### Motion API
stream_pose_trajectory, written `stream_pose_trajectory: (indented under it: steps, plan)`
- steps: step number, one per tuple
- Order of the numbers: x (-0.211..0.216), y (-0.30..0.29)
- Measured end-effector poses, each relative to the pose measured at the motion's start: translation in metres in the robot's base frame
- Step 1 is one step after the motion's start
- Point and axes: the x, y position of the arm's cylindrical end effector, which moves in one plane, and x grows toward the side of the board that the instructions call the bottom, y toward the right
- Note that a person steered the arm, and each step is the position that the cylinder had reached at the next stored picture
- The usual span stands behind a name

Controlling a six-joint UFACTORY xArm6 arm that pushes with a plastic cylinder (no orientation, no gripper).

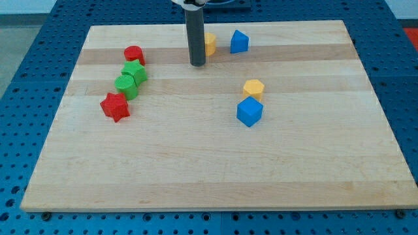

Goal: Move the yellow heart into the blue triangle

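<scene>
Near edge of board (215, 189): bare wood at the view's bottom, no blocks there, so nothing to snag.
Blue cube (249, 111): mid-board, right of centre, touching or just beside the yellow hexagon (253, 88) above it. This pair is well apart from the job, but a wide sweep back down the board could knock it.
Red star (115, 106): at the view's left, bottom of a chain with 2 green blocks (130, 79) and a red cylinder (134, 54) running upward. Well apart from my tip, low risk.
My tip (197, 64): resting on the board near the view's top, just left of the yellow block and slightly below it. Whether it touches that block I cannot tell.
Claw: none on this arm, only the straight rod, so nothing opens, closes or holds anything.
Yellow heart (209, 44): the task's thing, partly hidden behind the rod, so its heart shape cannot be made out. It sits near the view's top, a short gap left of the blue triangle (239, 42).
Risk 1: my tip sits below the heart's middle, so a push rightward may catch its lower corner and spin it or send it toward the top edge instead of into the triangle.
Risk 2: a push too hard would shove both blocks rightward together.
Risk 3: the rod hides the heart, so contact is hard to judge.
</scene>
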Motion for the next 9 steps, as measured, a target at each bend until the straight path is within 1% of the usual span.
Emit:
stream_pose_trajectory:
  steps: [1,3,4,5,6,8,9]
  plan:
    - [0.000,-0.004]
    - [-0.069,-0.038]
    - [-0.102,-0.016]
    - [-0.083,-0.008]
    - [-0.049,0.000]
    - [-0.020,0.016]
    - [-0.020,0.041]
